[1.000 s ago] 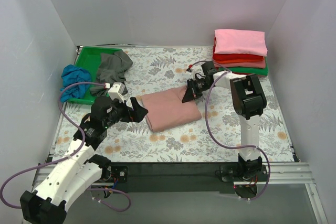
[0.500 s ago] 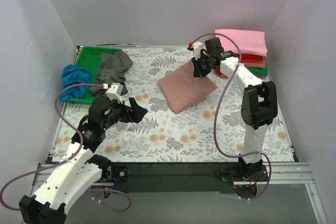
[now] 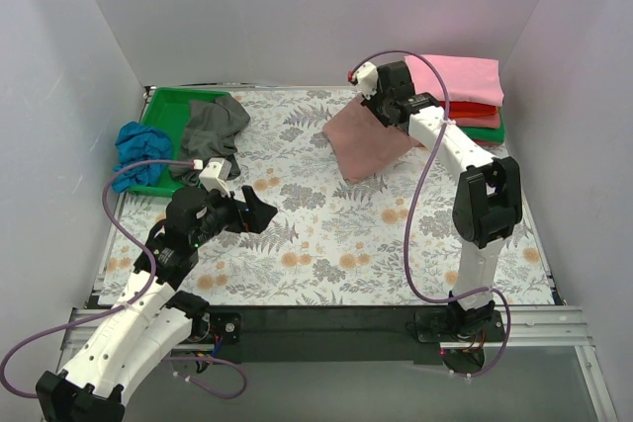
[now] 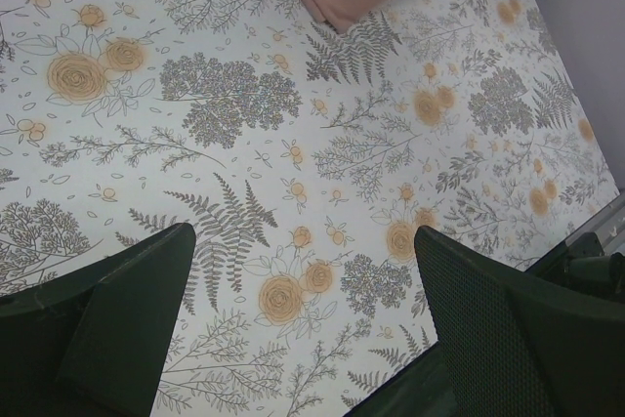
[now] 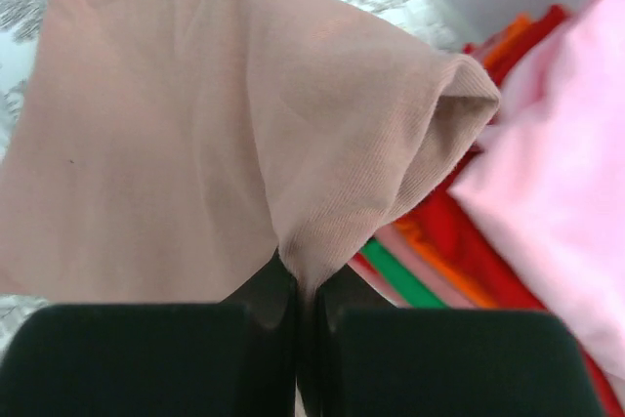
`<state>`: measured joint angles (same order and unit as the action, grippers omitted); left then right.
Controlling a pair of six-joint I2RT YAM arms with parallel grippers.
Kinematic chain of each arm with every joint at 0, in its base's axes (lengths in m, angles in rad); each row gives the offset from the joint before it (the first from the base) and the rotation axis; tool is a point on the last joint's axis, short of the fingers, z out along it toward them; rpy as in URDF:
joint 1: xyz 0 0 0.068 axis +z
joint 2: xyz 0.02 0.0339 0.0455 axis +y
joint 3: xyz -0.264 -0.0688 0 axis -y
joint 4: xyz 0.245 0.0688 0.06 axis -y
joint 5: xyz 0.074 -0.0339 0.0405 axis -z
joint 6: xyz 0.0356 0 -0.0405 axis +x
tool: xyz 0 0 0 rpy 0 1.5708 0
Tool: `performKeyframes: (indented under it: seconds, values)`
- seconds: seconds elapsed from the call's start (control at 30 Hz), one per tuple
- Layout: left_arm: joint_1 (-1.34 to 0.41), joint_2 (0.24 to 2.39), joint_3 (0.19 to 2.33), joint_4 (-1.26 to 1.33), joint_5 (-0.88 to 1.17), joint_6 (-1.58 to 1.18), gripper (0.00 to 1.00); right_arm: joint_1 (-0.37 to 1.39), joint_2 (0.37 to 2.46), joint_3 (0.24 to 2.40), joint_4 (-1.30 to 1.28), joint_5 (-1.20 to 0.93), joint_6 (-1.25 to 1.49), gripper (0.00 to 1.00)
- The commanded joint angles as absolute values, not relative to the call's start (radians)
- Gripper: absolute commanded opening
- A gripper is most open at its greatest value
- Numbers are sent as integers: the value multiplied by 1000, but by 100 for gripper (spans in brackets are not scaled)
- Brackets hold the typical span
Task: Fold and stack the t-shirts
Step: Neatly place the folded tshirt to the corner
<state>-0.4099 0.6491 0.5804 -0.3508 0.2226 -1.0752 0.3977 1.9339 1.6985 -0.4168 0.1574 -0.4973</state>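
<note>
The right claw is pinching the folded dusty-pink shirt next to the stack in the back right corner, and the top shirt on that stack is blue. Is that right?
Not quite: the top shirt on the stack is pink, not blue, as the top external view shows. The rest holds: the right gripper pinches the folded dusty-pink shirt beside that stack.

Left arm [image 3: 129,328] and right arm [image 3: 473,249]: white link shells, black joint housings, black jaws. One purple cable [image 3: 109,207] loops along each.

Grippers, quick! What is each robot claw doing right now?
Left gripper: open, holding nothing.
Right gripper: closed on the dusty-pink t-shirt.
</note>
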Motion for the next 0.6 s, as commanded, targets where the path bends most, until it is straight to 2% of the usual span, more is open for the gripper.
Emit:
performKeyframes:
  seconds: [0.0,0.57]
  values:
    - [-411,647,578,-344,238,-1069,94,405,1848,1767,-275,284,-571,1]
    - [-411,655,572,-336,258,-1071,94,414,1801,1894,-141,400,-669,1]
